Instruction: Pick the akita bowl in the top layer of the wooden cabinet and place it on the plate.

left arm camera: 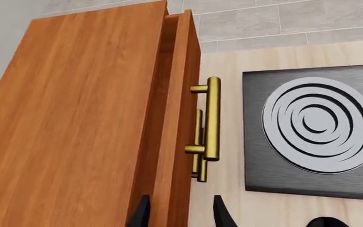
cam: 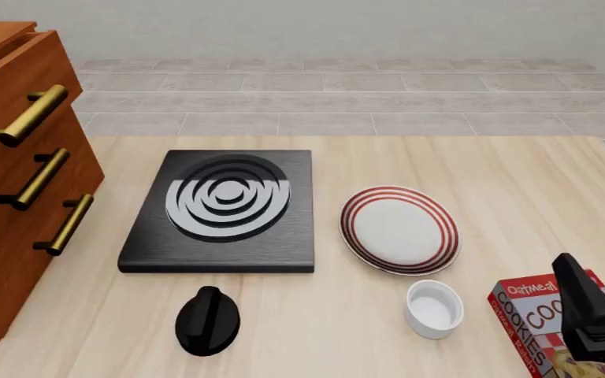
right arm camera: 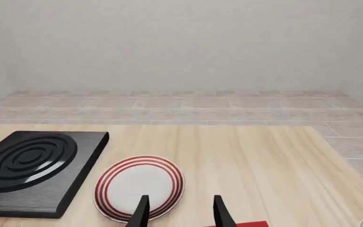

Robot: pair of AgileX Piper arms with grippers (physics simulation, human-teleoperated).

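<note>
The wooden cabinet (cam: pixel 13 181) stands at the table's (cam: pixel 513 181) left edge, one chest with three drawers and three brass bar handles. The top layer (left arm camera: pixel 175 118) is pulled out only slightly: the left wrist view shows a narrow dark gap behind its front board, with its handle (left arm camera: pixel 211 118) standing proud. The akita bowl is not visible in any view; I judge it still sits inside that drawer.

The step in hand looks like opening the drawer. The left gripper (left arm camera: pixel 180 213) straddles the drawer front with its two fingertips spread apart, short of the handle. To do this well, it should keep one finger in the gap behind the front board and pull that board straight out along the drawer's slide, far enough to clear room for lifting the bowl.

Next in size is one black stove slab (cam: pixel 218 211), left of the table's centre. Beside it, toward the right, lies one plate (cam: pixel 399 230), bare and ready. One cookie box (cam: pixel 539 323) lies at the near right corner. One black knob (cam: pixel 207 319) and one white ramekin (cam: pixel 433 307) sit near the front edge.

The right gripper (right arm camera: pixel 180 210) hangs above the near right corner, fingers spread, holding nothing.
</note>
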